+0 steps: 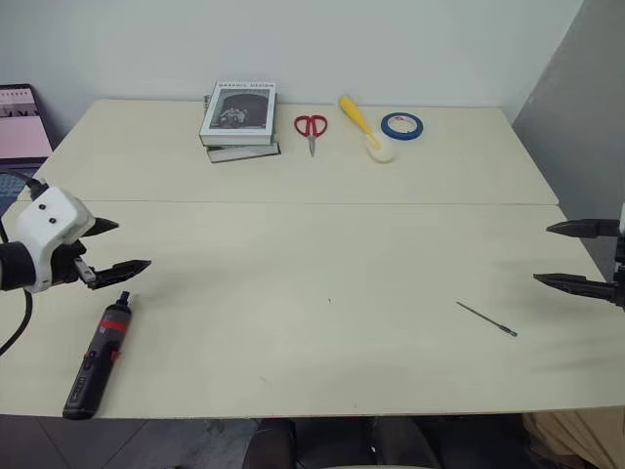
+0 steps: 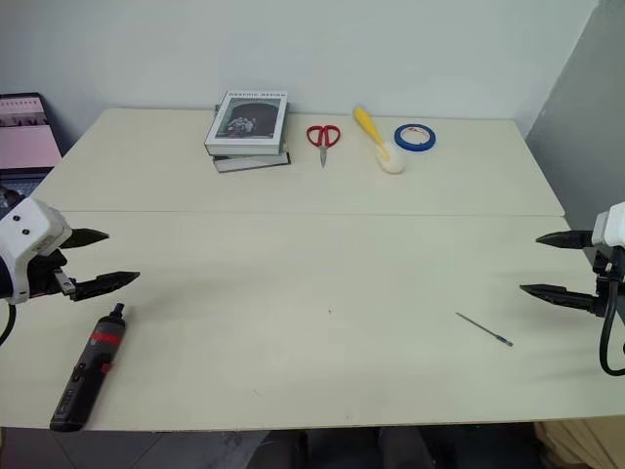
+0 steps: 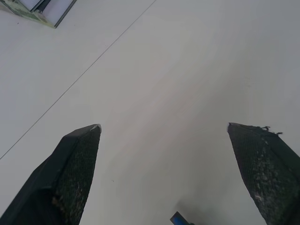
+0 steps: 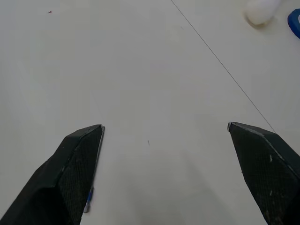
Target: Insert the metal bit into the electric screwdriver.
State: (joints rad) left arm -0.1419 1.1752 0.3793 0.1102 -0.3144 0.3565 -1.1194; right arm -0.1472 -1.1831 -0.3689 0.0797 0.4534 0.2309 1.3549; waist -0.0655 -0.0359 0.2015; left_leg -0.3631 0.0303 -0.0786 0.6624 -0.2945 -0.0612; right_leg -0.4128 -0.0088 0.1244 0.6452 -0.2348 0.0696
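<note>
Claws, left [image 1: 117, 246] and right [image 1: 559, 254], gape wide (book [image 1: 238, 112] title unreadable).

The one legible text is on the cover of the top book [image 1: 239, 109] of a small stack at about 11 o'clock on the table [image 1: 312, 293]. A heading in dark capitals across the pale cover's upper edge seems to read "GRAPHIC DESIGN", though the letters are small and I cannot be certain. Below it sits a greyish picture with no words I can make out. At about 9 o'clock, past the table's edge, an open laptop with a pink screen carries a dark band with marks too faint to read. Nothing else bears readable lettering, numbers or brand marks.
</note>
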